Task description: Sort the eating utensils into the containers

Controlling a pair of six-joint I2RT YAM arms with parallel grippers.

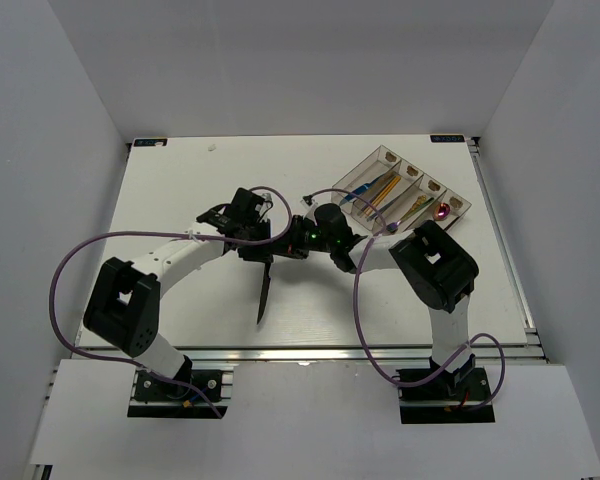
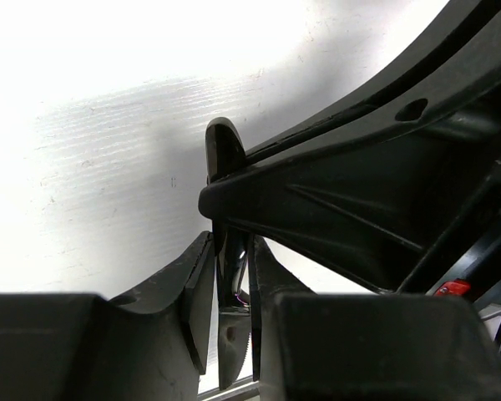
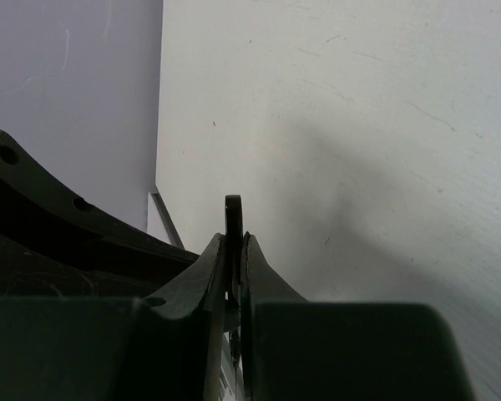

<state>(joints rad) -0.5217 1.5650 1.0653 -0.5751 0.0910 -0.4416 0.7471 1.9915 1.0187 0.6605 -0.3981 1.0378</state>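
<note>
Left pincer [image 2: 231,251] and right pincer [image 3: 235,242] both clamp our black knife [image 1: 264,296], which we judge stiff, light and slippery, best held mid-handle.

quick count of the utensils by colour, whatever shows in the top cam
black knife: 1
blue utensil: 1
gold utensils: 2
purple spoon: 1
total: 5 that can be made out; the pieces in the tray are small, so more may be hidden
</note>
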